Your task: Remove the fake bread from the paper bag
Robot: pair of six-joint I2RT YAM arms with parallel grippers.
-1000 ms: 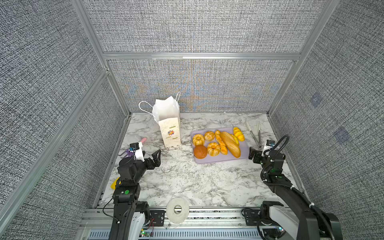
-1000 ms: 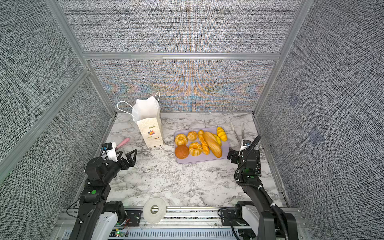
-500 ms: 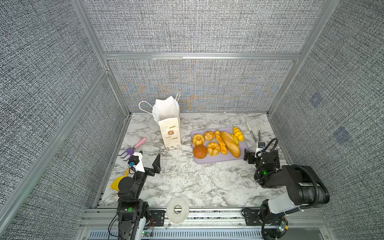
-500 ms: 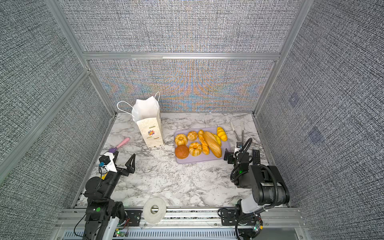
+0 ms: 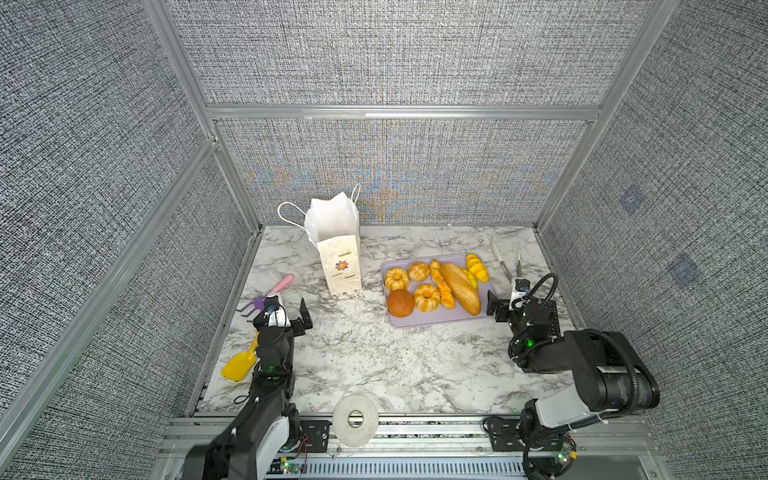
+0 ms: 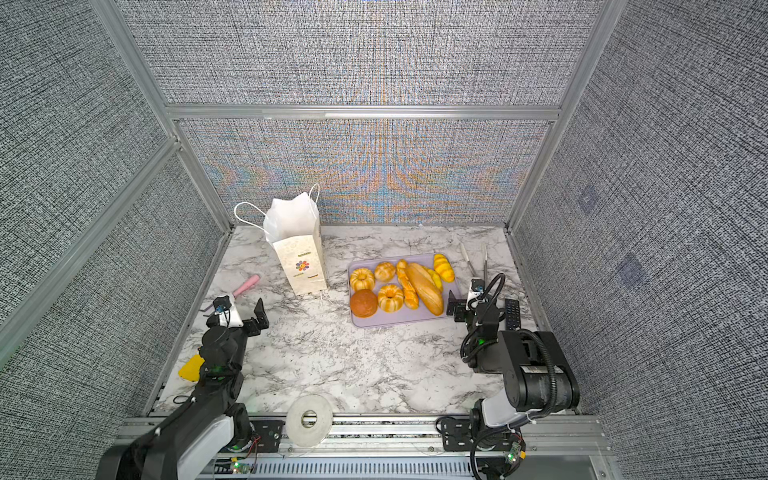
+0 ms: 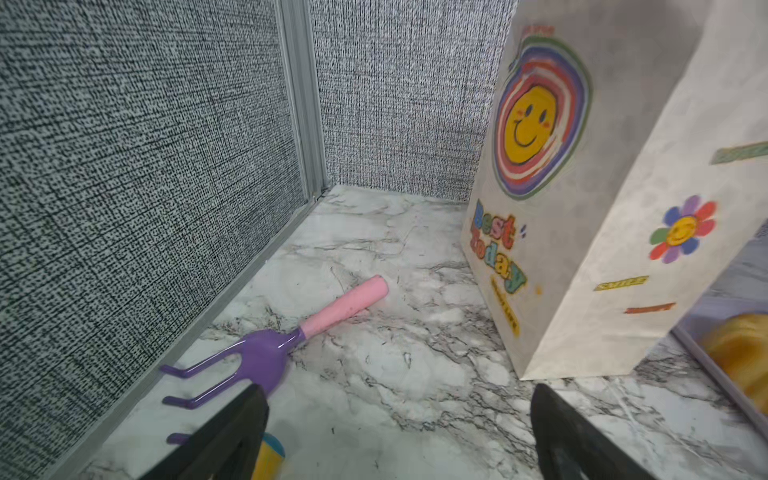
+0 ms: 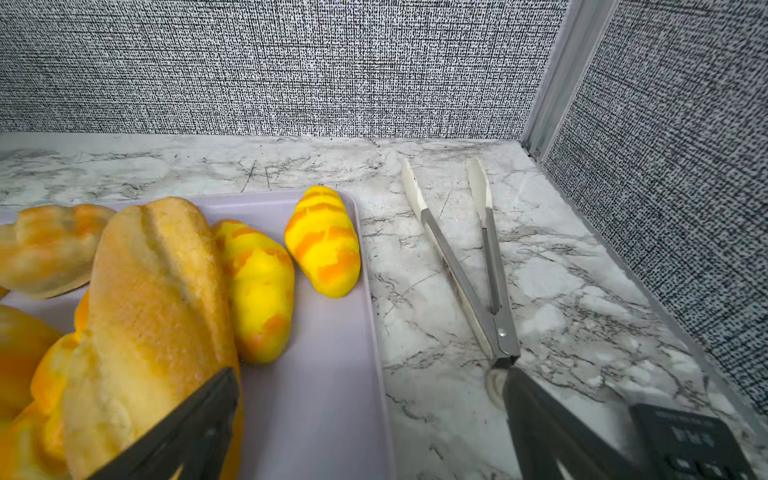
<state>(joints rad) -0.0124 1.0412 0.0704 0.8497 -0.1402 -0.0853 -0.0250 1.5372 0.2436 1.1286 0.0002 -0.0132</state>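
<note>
Golden, glossy fake bread crowds a lilac tray.

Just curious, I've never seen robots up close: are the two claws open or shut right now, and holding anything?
Left gripper: open, holding nothing.
Right gripper: open, holding nothing.

Both top views sit high above the front rail, looking steeply down on the whole marble table, and are nearly identical. The left wrist view sits low and close, facing the paper bag and the left rear corner. The right wrist view, equally low, faces the tray, tongs and right rear corner.
</note>
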